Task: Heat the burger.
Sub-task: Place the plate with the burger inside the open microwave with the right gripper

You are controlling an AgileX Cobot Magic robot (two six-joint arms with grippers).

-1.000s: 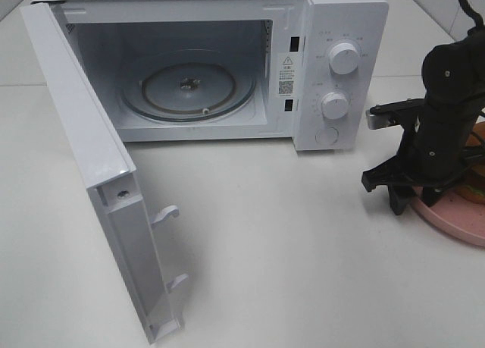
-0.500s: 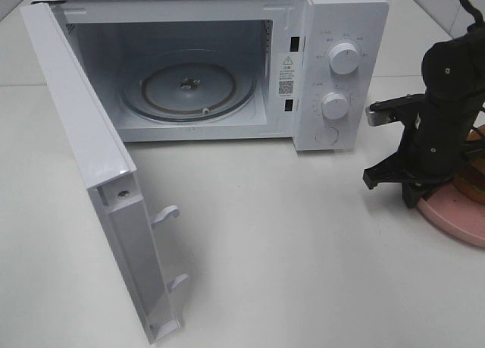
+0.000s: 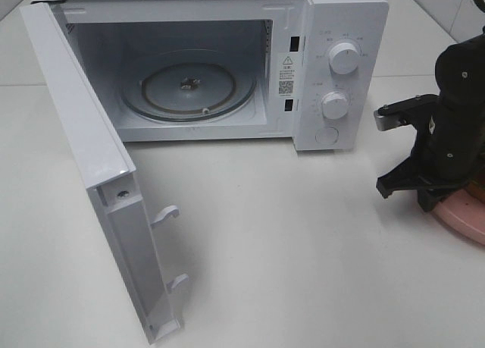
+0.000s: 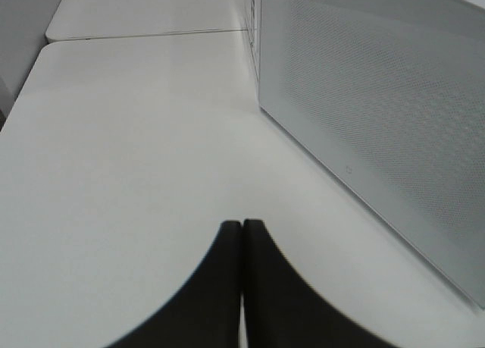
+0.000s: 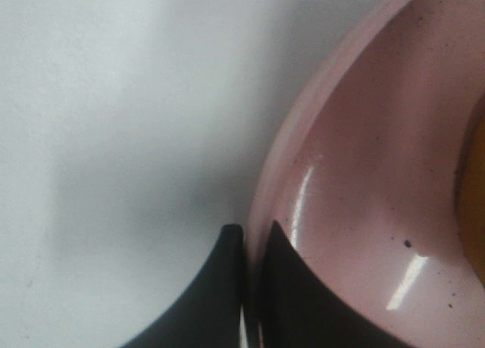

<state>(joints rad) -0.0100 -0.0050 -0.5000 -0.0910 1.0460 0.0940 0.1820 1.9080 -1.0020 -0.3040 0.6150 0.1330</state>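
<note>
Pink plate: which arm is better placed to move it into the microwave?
Right. The right tool grips the pink plate by the rim; the left tool is shut and empty, with no plate in its view.

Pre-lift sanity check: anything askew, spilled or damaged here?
Nothing stands out. The microwave door stands wide open, the glass turntable sits level, and the right tool is shut on the rim of the pink plate. No spills or damage visible.
</note>
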